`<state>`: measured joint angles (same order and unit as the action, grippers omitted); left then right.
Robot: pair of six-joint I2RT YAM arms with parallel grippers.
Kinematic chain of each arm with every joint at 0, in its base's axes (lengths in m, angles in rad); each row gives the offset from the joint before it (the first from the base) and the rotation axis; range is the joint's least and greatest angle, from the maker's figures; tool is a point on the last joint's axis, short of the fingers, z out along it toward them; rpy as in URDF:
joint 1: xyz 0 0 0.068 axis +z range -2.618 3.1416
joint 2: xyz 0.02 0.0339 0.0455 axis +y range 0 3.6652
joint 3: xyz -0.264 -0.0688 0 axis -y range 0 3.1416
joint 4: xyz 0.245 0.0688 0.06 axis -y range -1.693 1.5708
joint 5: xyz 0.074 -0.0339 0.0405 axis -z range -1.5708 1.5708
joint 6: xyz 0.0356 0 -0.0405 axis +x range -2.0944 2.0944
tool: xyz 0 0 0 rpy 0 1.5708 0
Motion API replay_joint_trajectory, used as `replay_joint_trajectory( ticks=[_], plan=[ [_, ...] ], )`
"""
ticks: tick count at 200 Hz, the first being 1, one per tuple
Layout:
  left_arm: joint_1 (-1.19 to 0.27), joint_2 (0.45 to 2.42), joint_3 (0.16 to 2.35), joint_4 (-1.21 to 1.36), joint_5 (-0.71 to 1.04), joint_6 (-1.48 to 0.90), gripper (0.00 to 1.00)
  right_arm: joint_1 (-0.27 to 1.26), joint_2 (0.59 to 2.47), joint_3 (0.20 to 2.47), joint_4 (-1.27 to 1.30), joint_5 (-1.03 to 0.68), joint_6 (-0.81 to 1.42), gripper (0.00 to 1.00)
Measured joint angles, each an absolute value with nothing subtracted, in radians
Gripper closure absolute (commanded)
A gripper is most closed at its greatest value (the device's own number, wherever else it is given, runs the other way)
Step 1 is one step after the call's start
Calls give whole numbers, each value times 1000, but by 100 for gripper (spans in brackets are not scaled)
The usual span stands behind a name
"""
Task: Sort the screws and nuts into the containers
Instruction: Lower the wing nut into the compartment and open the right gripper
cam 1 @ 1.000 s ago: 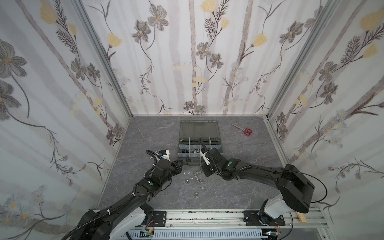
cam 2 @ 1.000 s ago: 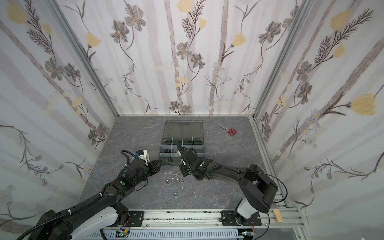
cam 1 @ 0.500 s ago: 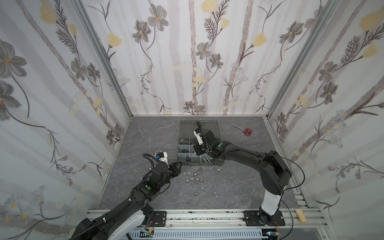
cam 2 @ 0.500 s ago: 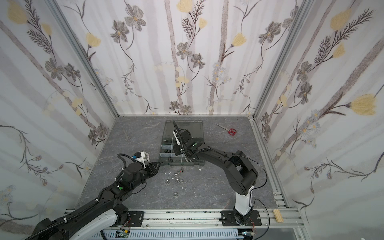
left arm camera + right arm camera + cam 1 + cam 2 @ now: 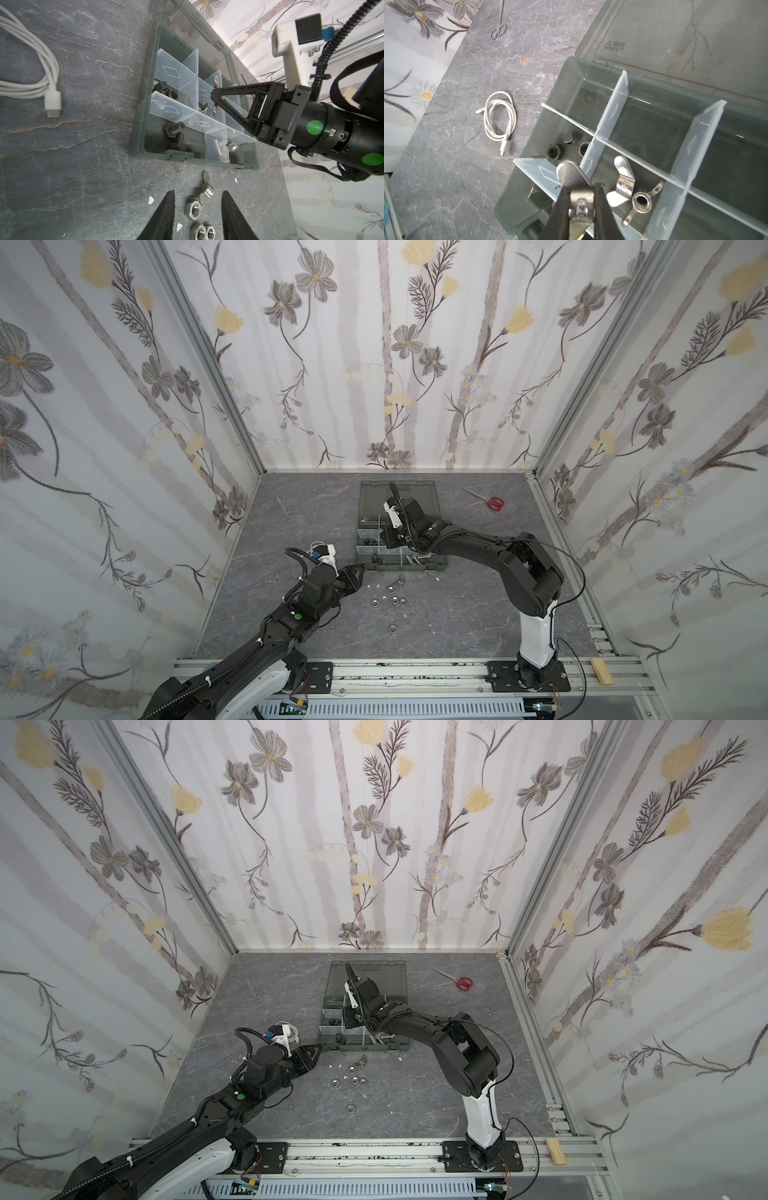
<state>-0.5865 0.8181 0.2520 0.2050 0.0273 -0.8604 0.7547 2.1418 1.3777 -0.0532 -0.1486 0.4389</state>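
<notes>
My right gripper (image 5: 581, 187) is shut on a silver wing nut (image 5: 571, 174) and hangs over the left compartments of the open grey organizer case (image 5: 444, 568). Below it lie two more wing nuts (image 5: 625, 180) in one compartment and black nuts (image 5: 554, 151) in the one beside it. Black screws (image 5: 174, 128) and silver screws (image 5: 221, 145) fill the front row. My left gripper (image 5: 198, 193) stands open low over the table before the case. Between its fingers lie a wing nut (image 5: 205, 190) and a silver hex nut (image 5: 193, 208). Further nuts (image 5: 375, 603) lie scattered nearby.
The case's smoky lid (image 5: 415, 489) lies flat behind it. A coiled white cable (image 5: 500, 120) is left of the case, thin metal scissors (image 5: 284, 508) at the far left and red scissors (image 5: 492, 502) at the back right. White flecks (image 5: 151, 199) dot the table.
My right gripper has moved from the case's front edge back over its compartments, still holding the wing nut. The left gripper has stayed near the loose nuts.
</notes>
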Motion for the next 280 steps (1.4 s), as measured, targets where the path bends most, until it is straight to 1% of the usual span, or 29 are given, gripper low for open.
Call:
replay_joint_trajectory(
  ticks=[17, 44, 78, 140, 201, 240, 280],
  plan=[
    [-587, 818, 251, 205, 28, -863, 60, 752, 2146, 1382, -43, -162, 456, 80],
    [-587, 817, 249, 205, 27, -863, 60, 752, 2147, 1382, -37, -168, 467, 72],
    [-587, 807, 243, 205, 27, -864, 60, 751, 2147, 1382, -33, -176, 471, 70],
    [-587, 788, 231, 205, 28, -864, 59, 750, 2144, 1380, -27, -178, 471, 69],
    [-587, 784, 231, 206, 31, -859, 59, 744, 2093, 1353, -25, -181, 474, 68],
    [-589, 810, 267, 206, 58, -818, 59, 728, 2012, 1290, -13, -179, 474, 68],
    [-613, 894, 313, 209, 83, -780, 59, 706, 1914, 1214, 2, -173, 474, 68]
  ],
)
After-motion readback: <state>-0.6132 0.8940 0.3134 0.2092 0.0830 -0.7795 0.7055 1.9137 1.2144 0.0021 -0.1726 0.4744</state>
